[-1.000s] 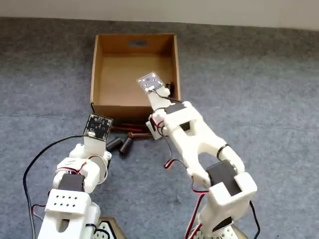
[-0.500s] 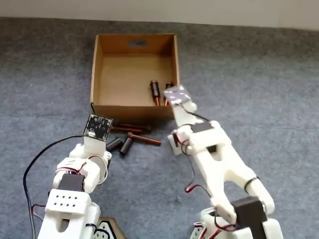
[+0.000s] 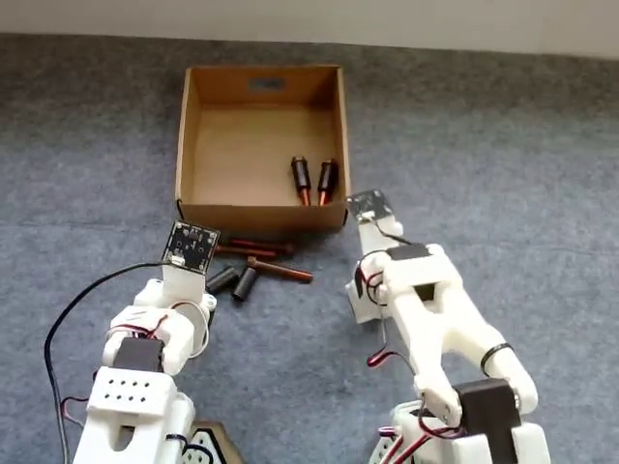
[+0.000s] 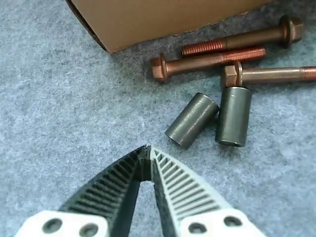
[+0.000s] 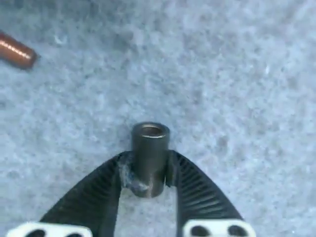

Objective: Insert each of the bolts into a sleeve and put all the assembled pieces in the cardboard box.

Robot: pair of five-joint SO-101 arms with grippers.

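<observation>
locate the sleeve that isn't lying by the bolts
In the right wrist view the sleeve is standing between the right gripper's fingers, on carpet near the cardboard box's front right corner.

looks like a small robotics lab bench here: a white plastic left arm (image 3: 145, 362) and its matching right arm (image 3: 440, 324) sit on flat grey carpet-like matting (image 3: 542, 174), bare black cable (image 3: 48, 353) and red wires (image 3: 375, 360) looping out, loose copper-coloured bolts (image 4: 207, 61) and dark grey metal sleeves (image 4: 191, 121) beside a plain brown cardboard box (image 3: 181, 145), blank pale wall (image 3: 435, 14) behind.
</observation>
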